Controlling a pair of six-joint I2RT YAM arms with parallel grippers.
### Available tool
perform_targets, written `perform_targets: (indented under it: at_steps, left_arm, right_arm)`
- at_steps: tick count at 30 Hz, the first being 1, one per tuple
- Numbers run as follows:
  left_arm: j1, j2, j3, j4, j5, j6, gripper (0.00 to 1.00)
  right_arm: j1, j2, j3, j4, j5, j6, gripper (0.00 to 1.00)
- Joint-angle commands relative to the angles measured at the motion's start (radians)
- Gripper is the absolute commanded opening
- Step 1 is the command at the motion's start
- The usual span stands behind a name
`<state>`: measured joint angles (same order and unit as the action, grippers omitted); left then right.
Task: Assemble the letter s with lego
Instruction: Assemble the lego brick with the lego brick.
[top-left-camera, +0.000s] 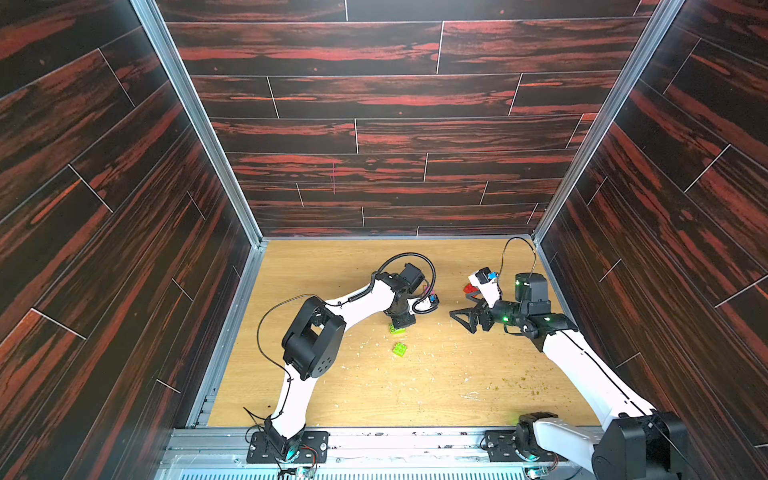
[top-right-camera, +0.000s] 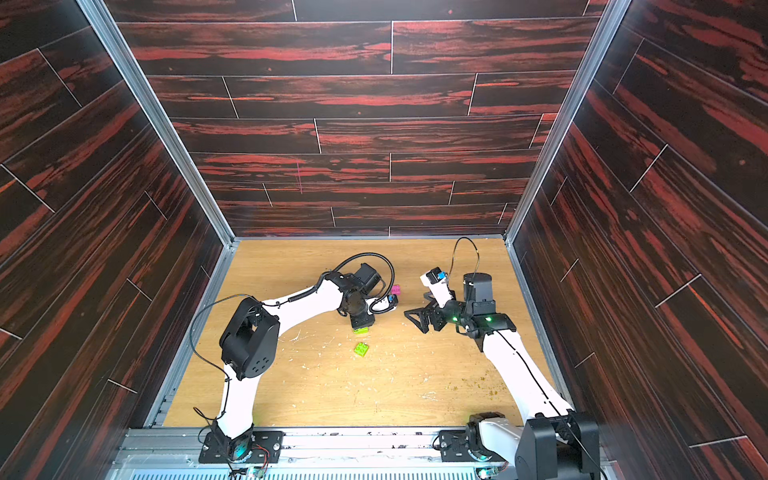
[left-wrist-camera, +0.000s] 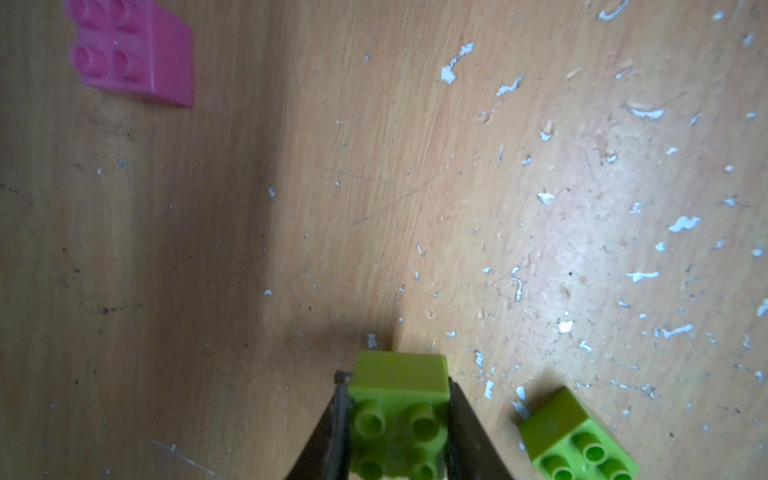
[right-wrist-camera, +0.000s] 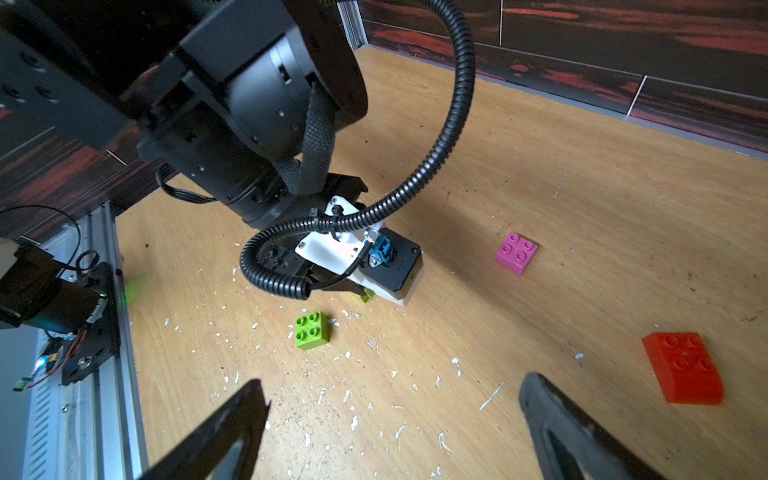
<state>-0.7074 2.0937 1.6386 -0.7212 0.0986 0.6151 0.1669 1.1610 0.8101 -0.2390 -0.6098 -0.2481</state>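
My left gripper (left-wrist-camera: 398, 380) points down at the wooden table and is shut on a lime green lego brick (left-wrist-camera: 399, 411), studs up; in both top views the brick (top-left-camera: 397, 329) peeks out under the fingers. A second lime green brick (top-left-camera: 400, 349) (left-wrist-camera: 577, 440) (right-wrist-camera: 312, 330) lies loose just in front of it. A pink brick (top-right-camera: 395, 289) (right-wrist-camera: 516, 253) lies behind the left wrist. A red brick (top-left-camera: 469, 288) (right-wrist-camera: 681, 368) lies to the right. My right gripper (top-left-camera: 461, 318) (right-wrist-camera: 395, 386) hovers open and empty. The bricks lie apart; no letter s is in view.
Dark wood-pattern walls (top-left-camera: 374, 137) close in the table on three sides. An aluminium rail (top-left-camera: 374, 440) with both arm bases runs along the front edge. White flecks (right-wrist-camera: 353, 422) and crumbs dot the tabletop. The left arm's elbow (top-left-camera: 311, 340) stands over the table's left part.
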Motion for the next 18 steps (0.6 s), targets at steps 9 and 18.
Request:
perform_targets:
  at_steps: [9,18]
  left_arm:
    - [-0.009,0.019,0.008,-0.031,-0.002,-0.035,0.17]
    - [-0.010,0.037,-0.002,-0.029,-0.014,-0.036,0.17]
  right_arm:
    - [-0.004,0.003,0.000,-0.006,-0.017,-0.009,0.98]
    - [-0.005,-0.009,-0.006,-0.010,-0.012,-0.010,0.98]
